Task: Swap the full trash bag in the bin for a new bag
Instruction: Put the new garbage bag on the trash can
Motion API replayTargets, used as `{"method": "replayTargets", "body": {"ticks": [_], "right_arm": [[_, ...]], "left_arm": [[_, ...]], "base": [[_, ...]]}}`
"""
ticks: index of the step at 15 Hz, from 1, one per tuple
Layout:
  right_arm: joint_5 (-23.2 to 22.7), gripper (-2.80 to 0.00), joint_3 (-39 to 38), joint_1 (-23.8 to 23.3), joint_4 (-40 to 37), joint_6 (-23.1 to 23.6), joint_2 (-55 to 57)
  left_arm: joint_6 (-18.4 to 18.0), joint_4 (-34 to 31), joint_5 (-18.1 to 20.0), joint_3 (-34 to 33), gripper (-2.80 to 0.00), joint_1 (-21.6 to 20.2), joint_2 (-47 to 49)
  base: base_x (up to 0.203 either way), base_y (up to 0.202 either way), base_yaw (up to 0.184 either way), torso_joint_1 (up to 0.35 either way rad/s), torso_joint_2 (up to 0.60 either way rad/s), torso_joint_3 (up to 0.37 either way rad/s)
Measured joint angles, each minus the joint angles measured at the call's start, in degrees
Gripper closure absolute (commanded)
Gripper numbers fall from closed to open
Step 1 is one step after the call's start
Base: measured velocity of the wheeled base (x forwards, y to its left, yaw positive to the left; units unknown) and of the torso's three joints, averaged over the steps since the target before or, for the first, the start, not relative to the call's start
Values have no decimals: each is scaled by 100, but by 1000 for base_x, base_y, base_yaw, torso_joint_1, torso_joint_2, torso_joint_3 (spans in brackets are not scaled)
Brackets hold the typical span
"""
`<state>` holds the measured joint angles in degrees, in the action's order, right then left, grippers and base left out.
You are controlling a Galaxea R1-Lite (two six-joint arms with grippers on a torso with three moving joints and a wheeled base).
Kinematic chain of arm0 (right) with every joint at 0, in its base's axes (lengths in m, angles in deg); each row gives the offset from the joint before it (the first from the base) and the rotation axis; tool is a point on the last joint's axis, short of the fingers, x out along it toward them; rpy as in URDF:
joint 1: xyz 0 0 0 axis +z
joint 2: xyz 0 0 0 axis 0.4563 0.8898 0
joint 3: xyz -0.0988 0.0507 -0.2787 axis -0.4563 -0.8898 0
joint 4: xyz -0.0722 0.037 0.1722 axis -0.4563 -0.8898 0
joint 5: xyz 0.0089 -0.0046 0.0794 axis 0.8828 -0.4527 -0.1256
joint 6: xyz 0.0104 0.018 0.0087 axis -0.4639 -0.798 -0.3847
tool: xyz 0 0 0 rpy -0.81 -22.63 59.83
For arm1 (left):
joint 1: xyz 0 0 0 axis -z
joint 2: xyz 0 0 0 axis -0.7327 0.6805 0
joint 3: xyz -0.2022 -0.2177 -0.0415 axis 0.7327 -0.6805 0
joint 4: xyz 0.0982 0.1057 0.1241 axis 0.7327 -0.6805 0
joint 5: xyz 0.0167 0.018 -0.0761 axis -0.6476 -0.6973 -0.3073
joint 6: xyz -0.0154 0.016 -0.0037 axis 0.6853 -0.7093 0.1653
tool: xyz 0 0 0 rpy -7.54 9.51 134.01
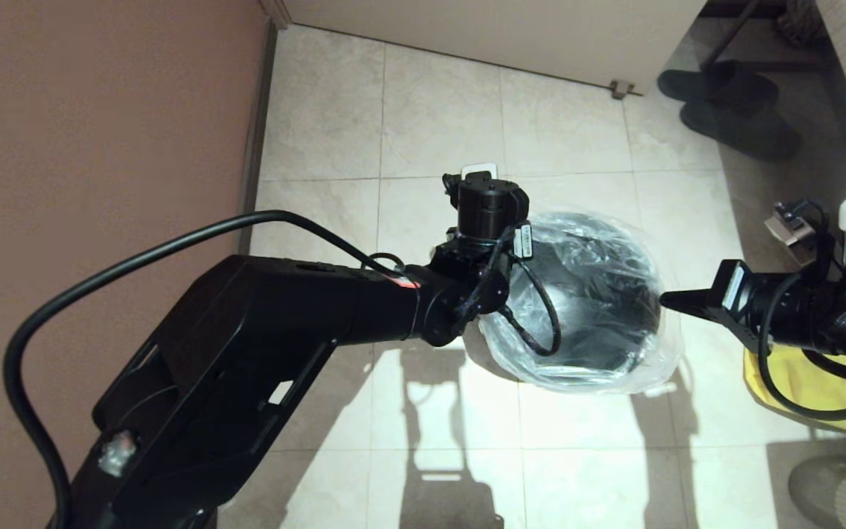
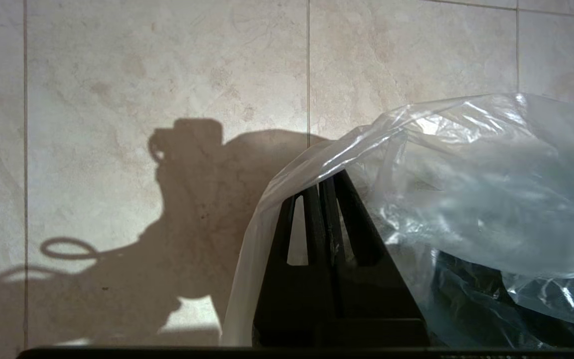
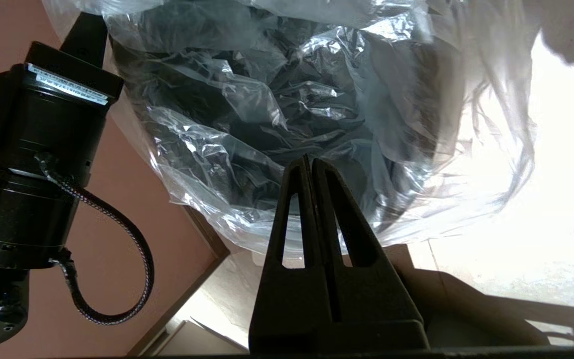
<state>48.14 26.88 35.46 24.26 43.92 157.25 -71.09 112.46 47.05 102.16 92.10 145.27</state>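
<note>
Lining step: thin clear crinkly plastic bag [image 1: 599, 308] was draped over small round dark bin [image 1: 584, 345] on the tile floor. Left gripper [image 2: 324, 187] was shut, empty, with its tips under bag's edge; right gripper [image 3: 312, 164] was closed, empty, at opposite rim. Next: likely stretch film down over rim

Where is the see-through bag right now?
In the head view the new bag is draped over the bin on the tiled floor, between the left gripper and right gripper.
</note>
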Motion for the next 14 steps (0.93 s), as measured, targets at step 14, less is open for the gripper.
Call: {"method": "replayTargets", "body": {"ticks": [14], "right_arm": [[-48,0,-45,18,37,-13,64]], "left_arm": [[5,-63,18,-143,0,-56,102]], "base": [[0,0,0,0,0,0]]}}
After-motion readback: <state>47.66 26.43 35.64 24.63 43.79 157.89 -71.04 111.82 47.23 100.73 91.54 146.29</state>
